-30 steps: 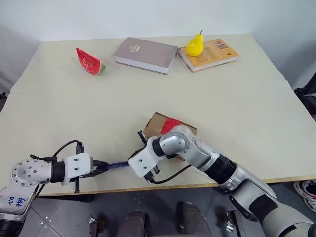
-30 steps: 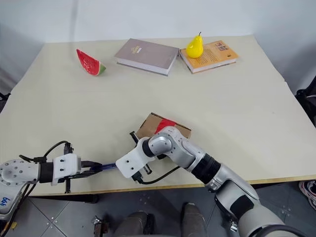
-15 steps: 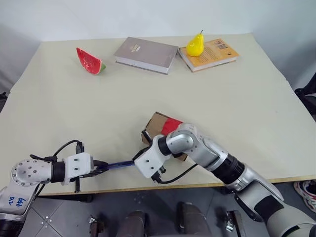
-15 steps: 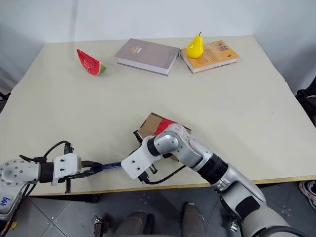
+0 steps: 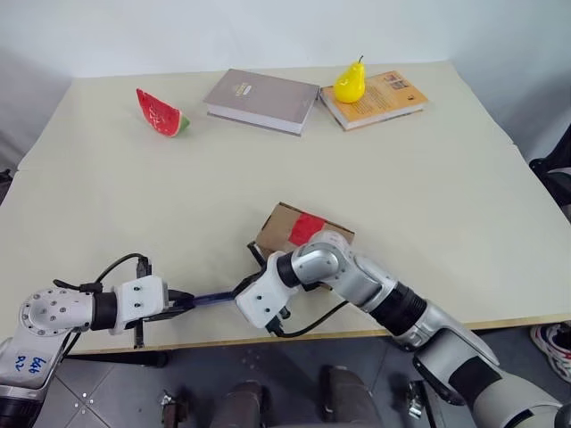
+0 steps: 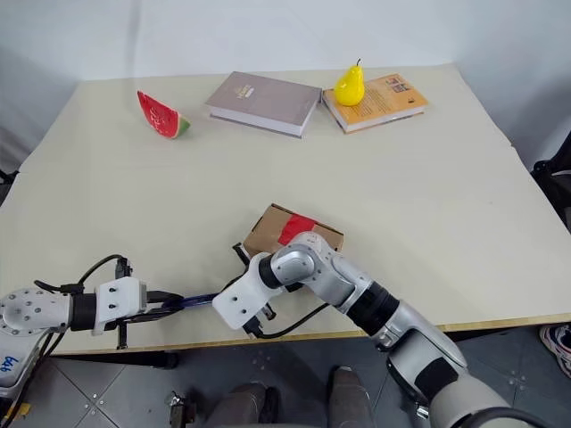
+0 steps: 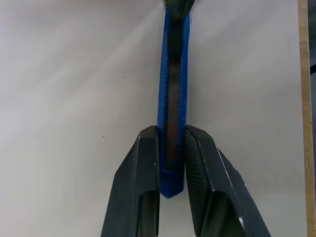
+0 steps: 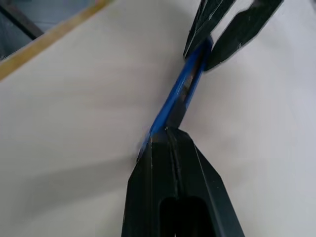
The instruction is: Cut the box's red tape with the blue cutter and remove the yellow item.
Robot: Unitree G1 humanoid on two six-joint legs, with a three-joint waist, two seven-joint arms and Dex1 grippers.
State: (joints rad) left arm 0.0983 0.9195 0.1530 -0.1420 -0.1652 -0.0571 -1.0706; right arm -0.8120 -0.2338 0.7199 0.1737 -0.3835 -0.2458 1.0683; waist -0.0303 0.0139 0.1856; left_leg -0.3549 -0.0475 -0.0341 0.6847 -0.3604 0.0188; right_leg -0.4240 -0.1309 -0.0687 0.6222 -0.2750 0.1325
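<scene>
The box (image 5: 284,225), a small brown carton, lies closed near the table's front, with the red tape (image 5: 306,226) across its top. To its left the blue cutter (image 5: 214,299) lies level just over the table. My left gripper (image 5: 183,303) is shut on the cutter's near end, and the blue handle (image 7: 173,74) shows pinched between its fingers (image 7: 148,158). My right gripper (image 8: 165,132) is shut with its tips at the cutter's other end (image 8: 180,94). I cannot tell whether they pinch it. The yellow item is in plain view.
At the table's back stand a red watermelon slice (image 5: 161,111), a grey book (image 5: 261,98) and an orange book (image 5: 384,94) with a yellow pear (image 5: 350,83) on it. The table's front edge (image 5: 375,332) runs just below both hands.
My right hand swung a little toward the box half a second ago and has come back left to the cutter's end. The left gripper and the cutter have stayed put.
</scene>
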